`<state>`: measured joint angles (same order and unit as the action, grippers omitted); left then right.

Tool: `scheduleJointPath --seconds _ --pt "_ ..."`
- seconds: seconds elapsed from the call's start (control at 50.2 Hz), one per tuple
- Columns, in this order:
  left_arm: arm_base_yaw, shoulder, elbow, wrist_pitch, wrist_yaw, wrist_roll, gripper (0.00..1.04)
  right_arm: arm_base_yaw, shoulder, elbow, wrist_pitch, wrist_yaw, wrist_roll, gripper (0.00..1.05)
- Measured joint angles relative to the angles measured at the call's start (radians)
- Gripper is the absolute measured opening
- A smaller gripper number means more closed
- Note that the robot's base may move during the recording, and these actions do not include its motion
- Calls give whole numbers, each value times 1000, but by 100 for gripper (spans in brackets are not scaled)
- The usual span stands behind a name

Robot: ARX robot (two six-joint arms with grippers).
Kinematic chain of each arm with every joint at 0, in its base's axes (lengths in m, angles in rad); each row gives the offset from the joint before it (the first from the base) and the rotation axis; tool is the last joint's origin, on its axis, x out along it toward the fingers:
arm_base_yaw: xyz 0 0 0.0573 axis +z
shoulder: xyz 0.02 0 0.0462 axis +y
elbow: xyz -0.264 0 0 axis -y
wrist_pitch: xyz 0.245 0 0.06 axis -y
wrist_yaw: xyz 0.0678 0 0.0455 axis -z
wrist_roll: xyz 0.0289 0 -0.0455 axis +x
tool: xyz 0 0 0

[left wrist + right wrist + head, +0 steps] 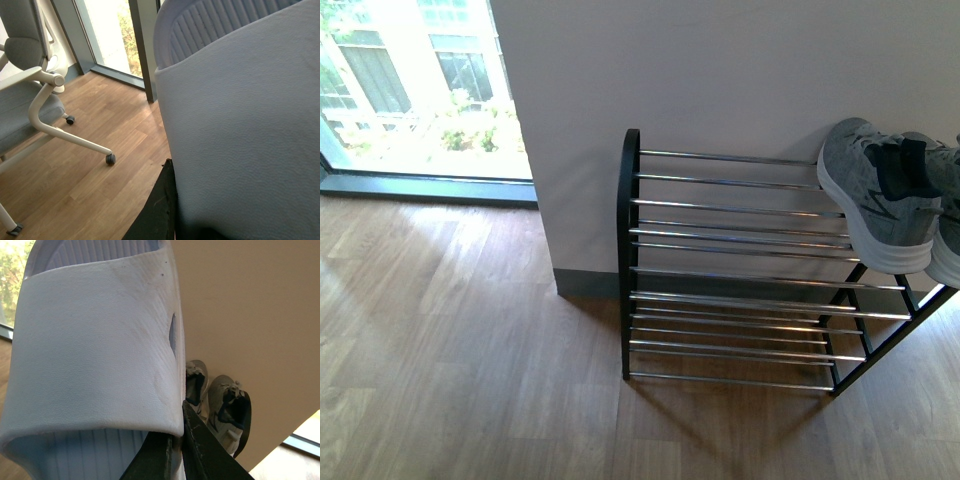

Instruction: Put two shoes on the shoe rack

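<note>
The shoe rack (628, 250) stands against the wall, with black side frames and chrome bars. Two grey sneakers with white soles (875, 195) (950, 225) rest side by side at the right end of its top shelf. The right wrist view shows them too (225, 400). Neither gripper shows in the front view. My left gripper (172, 200) is shut on the strap of a pale slide slipper (240, 125) that fills most of its view. My right gripper (176, 440) is shut on the strap edge of a matching pale slipper (95, 355), held up in front of the wall.
A white wall (720, 70) rises behind the rack and a floor-length window (410, 80) lies to its left. Wood flooring (450, 350) spreads in front. A grey office chair on castors (30, 75) stands near the left arm.
</note>
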<state>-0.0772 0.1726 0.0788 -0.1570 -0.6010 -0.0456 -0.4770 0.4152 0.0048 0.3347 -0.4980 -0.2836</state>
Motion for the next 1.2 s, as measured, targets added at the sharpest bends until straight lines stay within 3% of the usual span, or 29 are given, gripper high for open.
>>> scheduleJointPath --seconds 1.195 --pt "0 0 0 0 3 0 2 0 0 0 1 5 0 2"
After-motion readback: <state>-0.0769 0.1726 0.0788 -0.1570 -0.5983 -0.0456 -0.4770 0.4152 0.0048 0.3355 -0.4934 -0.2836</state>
